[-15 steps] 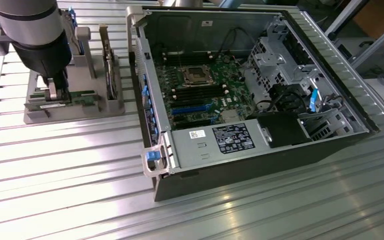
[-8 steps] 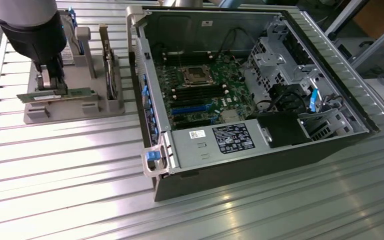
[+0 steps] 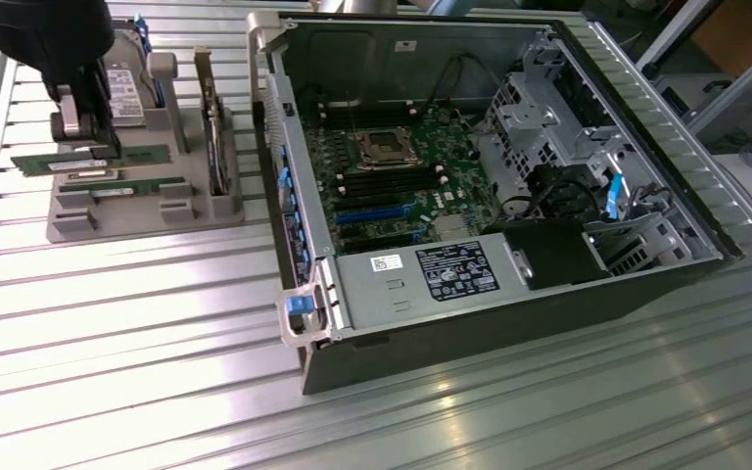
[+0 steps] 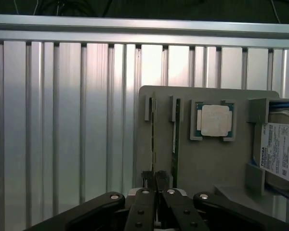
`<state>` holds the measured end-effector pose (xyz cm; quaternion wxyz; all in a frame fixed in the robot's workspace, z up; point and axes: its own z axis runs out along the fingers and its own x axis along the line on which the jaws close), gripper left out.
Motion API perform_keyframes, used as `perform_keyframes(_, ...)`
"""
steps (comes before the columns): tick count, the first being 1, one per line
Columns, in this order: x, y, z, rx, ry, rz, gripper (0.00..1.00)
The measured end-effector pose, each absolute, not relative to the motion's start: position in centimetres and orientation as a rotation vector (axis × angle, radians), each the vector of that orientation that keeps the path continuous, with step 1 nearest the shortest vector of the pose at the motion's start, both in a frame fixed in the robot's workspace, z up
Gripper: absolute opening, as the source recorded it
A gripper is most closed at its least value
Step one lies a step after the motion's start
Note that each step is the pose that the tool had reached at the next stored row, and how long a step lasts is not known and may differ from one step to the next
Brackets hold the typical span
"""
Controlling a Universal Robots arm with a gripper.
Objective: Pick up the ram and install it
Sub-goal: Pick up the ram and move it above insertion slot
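Note:
One green ram stick stands on edge in a grey holder; another is held above it. My gripper is shut on the ram, one dark fingertip on each side of the thin board near its middle. The other stick lies parallel beside it, untouched. In the exterior view my gripper hangs at the far left, holding the ram above the holder; the second stick lies just in front. The ram is out of its slot.
A silver processor chip and a hard drive with a white label share the holder. The open computer case lies to the exterior view's right, with motherboard memory slots exposed. Everything rests on a ribbed aluminium table.

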<state>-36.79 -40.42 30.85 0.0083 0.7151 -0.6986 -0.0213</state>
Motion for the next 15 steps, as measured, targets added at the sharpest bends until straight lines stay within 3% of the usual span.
perform_keyframes(11, -36.6, -40.4, 38.5, 2.235, -2.183, -0.067, 0.12)
perform_keyframes(15, -34.9, -40.4, 38.3, 2.229, -2.178, -0.079, 0.12)
